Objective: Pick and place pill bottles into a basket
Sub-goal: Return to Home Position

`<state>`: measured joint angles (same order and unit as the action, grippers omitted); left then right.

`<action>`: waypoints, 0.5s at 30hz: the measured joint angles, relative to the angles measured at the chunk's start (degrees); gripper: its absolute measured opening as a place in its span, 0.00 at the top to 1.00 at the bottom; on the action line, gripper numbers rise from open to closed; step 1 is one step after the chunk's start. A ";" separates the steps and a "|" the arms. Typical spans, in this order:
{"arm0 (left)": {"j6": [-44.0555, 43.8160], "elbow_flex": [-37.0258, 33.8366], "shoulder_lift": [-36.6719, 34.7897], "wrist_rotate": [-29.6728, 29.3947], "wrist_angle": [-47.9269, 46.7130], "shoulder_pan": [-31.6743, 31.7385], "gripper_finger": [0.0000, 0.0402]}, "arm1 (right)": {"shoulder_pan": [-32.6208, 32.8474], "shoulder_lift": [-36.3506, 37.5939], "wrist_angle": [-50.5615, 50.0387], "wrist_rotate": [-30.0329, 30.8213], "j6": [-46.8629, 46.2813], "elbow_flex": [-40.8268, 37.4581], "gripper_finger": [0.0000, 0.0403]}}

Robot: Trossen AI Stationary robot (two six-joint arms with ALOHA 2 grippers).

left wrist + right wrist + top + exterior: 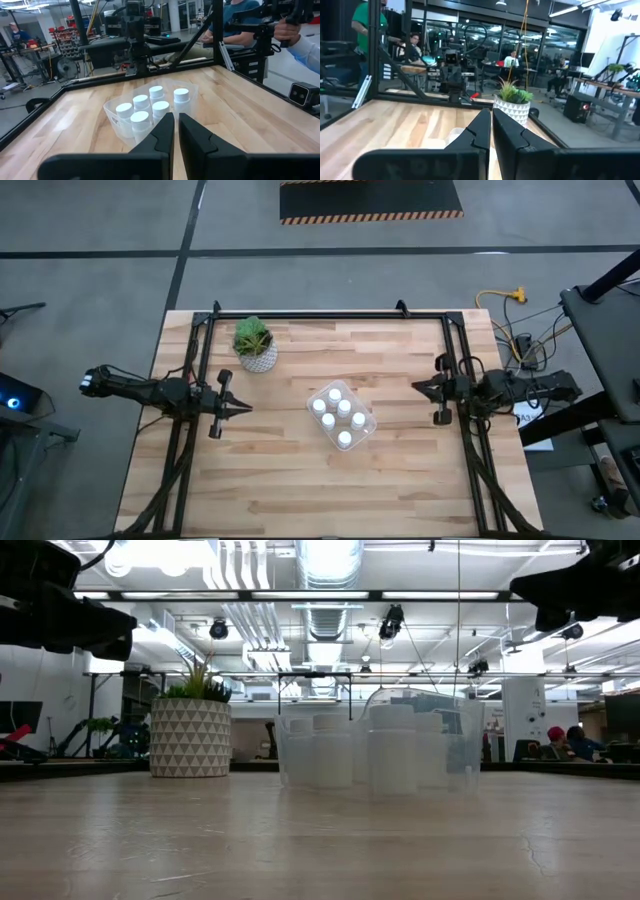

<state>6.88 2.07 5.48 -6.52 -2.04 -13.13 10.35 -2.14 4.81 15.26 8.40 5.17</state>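
- Since all six pill bottles [344, 438] that I can count stand upright inside the clear basket [370, 425], the placing part of the job looks finished. The high view shows six white caps packed in it, and the left wrist view shows the same six.
- The basket sits near the middle of the wooden table [300, 490], turned at an angle to its edges. No bottle lies loose on the boards in any view.
- The left gripper [248, 409] hangs at about 9 o'clock from the basket, well apart from it and pointing toward it. In its wrist view the two fingers are drawn together to a thin slit with nothing between them.
- The right gripper [416, 386] sits between 2 and 3 o'clock from the basket, also well apart, near the frame on its side. Its fingers are pressed nearly together as well and carry nothing.
- The white plant pot [260, 358] with its green plant stands at roughly 10 o'clock from the basket. It is clear of both arms and no part of the task.
- In the low view the bottles show through the basket's clear wall, caps level, none tipped or leaning out over the rim.
- My judgement is that nothing is left to pick. What remains is only for each arm to settle into its rest pose, and both already look pulled back to their own sides of the table.
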 joint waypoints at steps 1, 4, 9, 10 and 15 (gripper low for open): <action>-0.01 0.00 0.00 -0.02 0.00 -0.01 0.98 | 0.02 0.44 -0.01 -0.01 0.35 -0.14 0.98; 0.01 0.00 0.00 -0.20 0.00 -0.01 0.98 | 0.02 1.68 0.01 0.05 1.76 -0.62 0.98; 0.01 0.00 -0.02 -0.97 0.05 0.00 0.98 | 0.01 2.15 -0.10 0.12 3.59 -1.93 0.98; 0.01 0.00 -0.02 -1.29 0.07 -0.01 0.98 | 0.02 2.15 -0.08 0.09 3.39 -2.16 0.98; 0.01 0.00 -0.01 -2.12 0.13 -0.01 0.98 | 0.02 2.12 -0.26 -0.15 0.42 -2.96 0.98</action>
<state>6.90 2.07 5.46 -8.64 -1.91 -13.14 10.37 -0.01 4.55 15.11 8.82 2.21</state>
